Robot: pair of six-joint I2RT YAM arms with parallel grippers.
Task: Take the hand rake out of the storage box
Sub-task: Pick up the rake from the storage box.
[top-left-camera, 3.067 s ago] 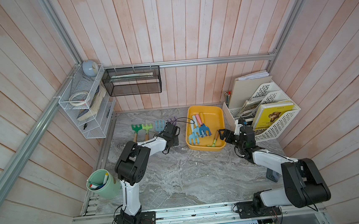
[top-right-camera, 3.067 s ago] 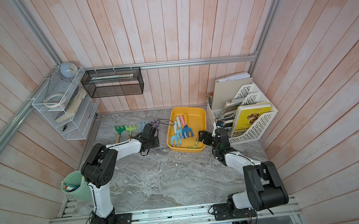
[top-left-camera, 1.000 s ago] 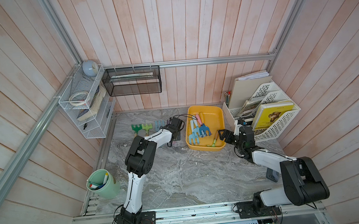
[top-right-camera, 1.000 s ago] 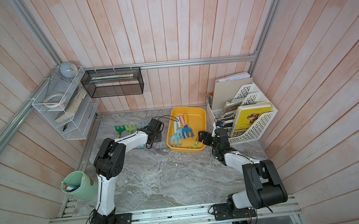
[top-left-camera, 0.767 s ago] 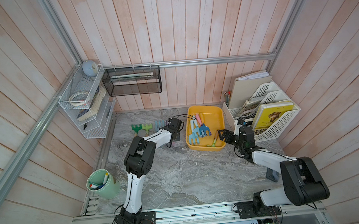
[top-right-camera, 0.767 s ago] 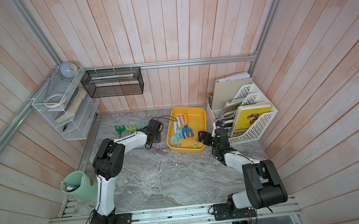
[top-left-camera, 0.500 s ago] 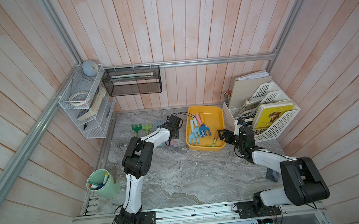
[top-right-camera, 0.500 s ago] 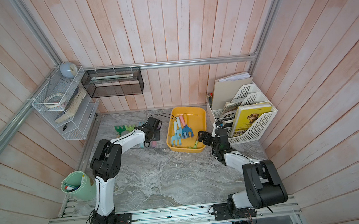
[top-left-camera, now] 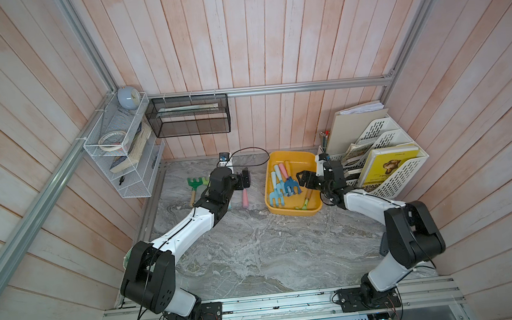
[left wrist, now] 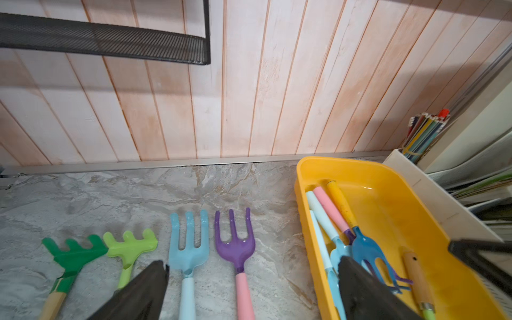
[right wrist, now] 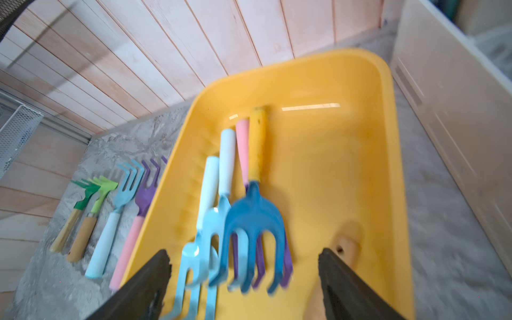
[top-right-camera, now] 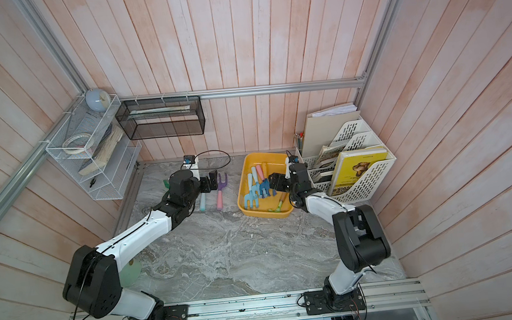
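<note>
Item: dark blue hand rake (right wrist: 253,221), yellow handle, lying in the yellow storage box (top-left-camera: 303,164) across two pale blue forks (right wrist: 210,221) and a purple tool (right wrist: 286,266) that is mostly covered. Right gripper (right wrist: 243,253): jaws apart, empty, poised over the rake's head. Step judged: approach to grasp. The next move calls for descent, closure on the neck and a lift clear of the rim. Left gripper (left wrist: 252,263): jaws wide, empty, above the purple fork (left wrist: 235,246) on the marble tabletop (top-left-camera: 256,254). Right wrist view blurred. Wooden-handled tool (left wrist: 415,274) partly cut off. Finger height above the rake unclear.
</note>
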